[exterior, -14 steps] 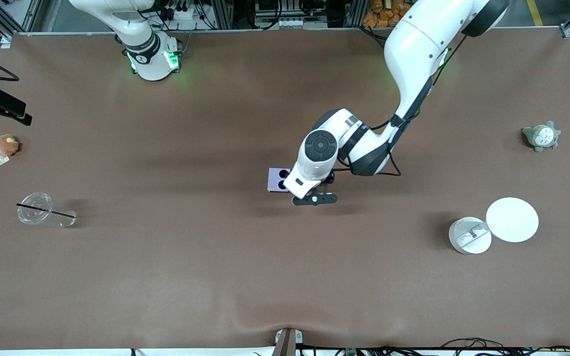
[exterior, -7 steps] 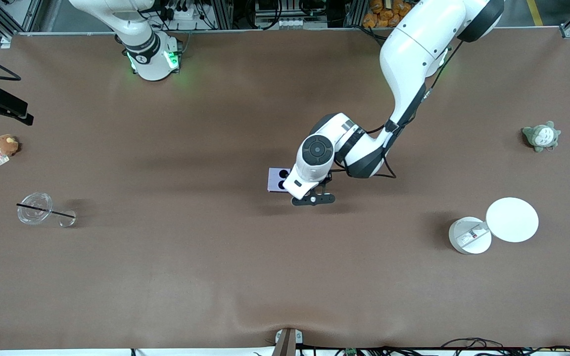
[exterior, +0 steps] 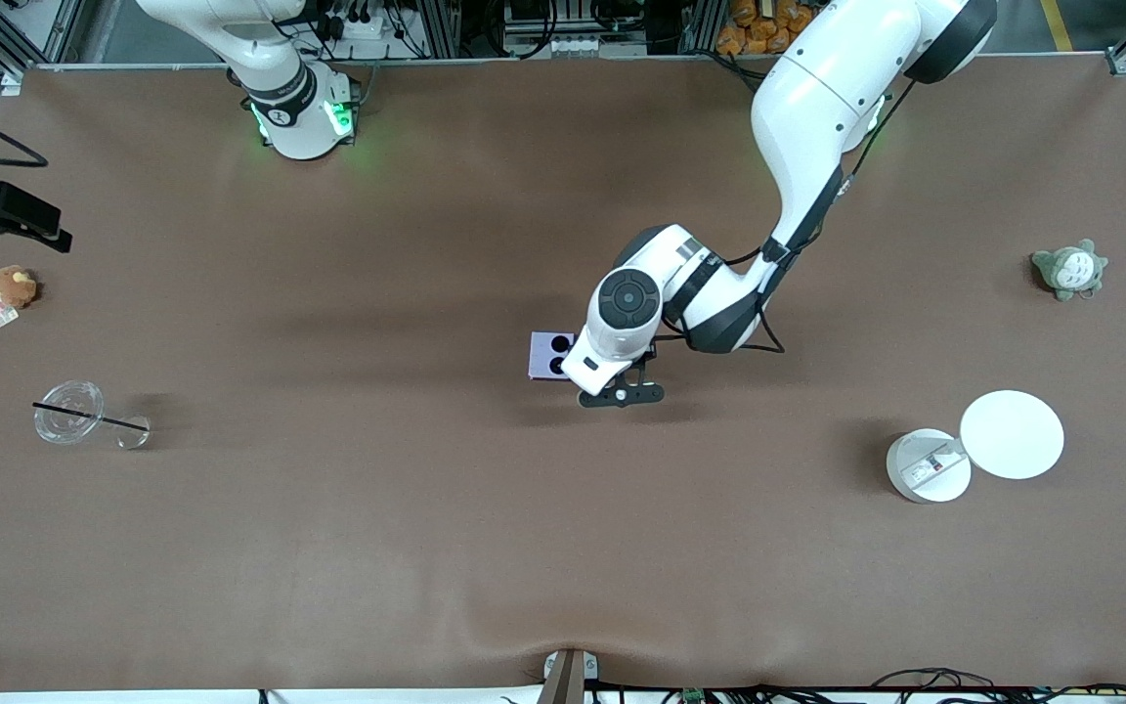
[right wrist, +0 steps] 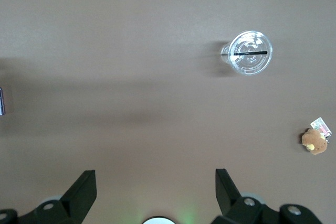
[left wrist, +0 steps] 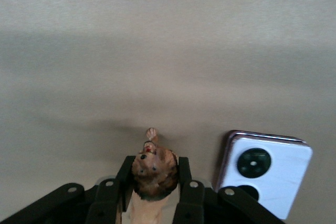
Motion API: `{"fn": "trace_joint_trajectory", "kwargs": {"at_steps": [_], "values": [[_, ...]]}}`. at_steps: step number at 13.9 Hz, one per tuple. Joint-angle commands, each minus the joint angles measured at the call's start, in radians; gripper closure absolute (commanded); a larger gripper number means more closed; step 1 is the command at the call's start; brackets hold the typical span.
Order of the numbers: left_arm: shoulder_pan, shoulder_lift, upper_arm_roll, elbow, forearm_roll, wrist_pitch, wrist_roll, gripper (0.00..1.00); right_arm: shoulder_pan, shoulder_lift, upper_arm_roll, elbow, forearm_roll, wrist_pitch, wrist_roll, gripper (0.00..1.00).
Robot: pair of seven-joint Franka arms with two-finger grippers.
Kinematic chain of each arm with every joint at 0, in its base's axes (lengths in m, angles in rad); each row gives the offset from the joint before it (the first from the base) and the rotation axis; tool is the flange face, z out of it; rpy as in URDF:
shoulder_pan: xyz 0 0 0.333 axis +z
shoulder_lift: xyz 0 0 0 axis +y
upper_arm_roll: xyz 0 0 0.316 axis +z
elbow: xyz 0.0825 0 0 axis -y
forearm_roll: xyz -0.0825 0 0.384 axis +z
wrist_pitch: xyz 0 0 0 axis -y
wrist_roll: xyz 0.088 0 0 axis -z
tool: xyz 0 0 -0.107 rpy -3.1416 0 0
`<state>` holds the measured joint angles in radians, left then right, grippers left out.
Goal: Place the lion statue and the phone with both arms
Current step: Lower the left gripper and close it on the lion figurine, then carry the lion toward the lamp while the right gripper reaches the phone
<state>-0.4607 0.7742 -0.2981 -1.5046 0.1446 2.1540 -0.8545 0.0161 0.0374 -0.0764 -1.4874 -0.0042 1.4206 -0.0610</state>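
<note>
My left gripper (exterior: 622, 394) is low over the middle of the table, shut on the lion statue (left wrist: 155, 171). The reddish-brown figurine is held upright between the fingers (left wrist: 183, 167), close to the table; I cannot tell whether it touches. In the front view my wrist hides it. The pale lavender phone (exterior: 550, 355) lies flat right beside it, toward the right arm's end, its two black circles up; it also shows in the left wrist view (left wrist: 262, 174). My right gripper (right wrist: 155, 184) is open and empty, high above the table near its base.
A clear cup with a black straw (exterior: 69, 413) and a brown plush with a tag (exterior: 12, 286) lie toward the right arm's end. A grey-green plush (exterior: 1069, 270) and a white round container (exterior: 928, 466) with its lid (exterior: 1012, 434) beside it lie toward the left arm's end.
The left arm's elbow has shifted slightly toward the right arm's end. Its gripper stays beside the phone with the lion statue in it. The right arm has barely moved.
</note>
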Motion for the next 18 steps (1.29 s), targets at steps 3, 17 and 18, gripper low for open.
{"fn": "trace_joint_trajectory", "kwargs": {"at_steps": [3, 17, 18], "values": [[0.091, -0.079, 0.002, -0.011, 0.026, -0.130, 0.040, 1.00, 0.004, 0.056, 0.009, 0.016, -0.005, -0.017, -0.008, 0.00], [0.425, -0.088, 0.001, -0.002, 0.076, -0.146, 0.452, 1.00, 0.370, 0.262, 0.009, -0.025, 0.156, 0.176, 0.280, 0.00], [0.444, -0.084, 0.002, -0.002, 0.076, -0.146, 0.492, 1.00, 0.389, 0.262, 0.009, -0.062, 0.158, 0.222, 0.280, 0.00]]}}
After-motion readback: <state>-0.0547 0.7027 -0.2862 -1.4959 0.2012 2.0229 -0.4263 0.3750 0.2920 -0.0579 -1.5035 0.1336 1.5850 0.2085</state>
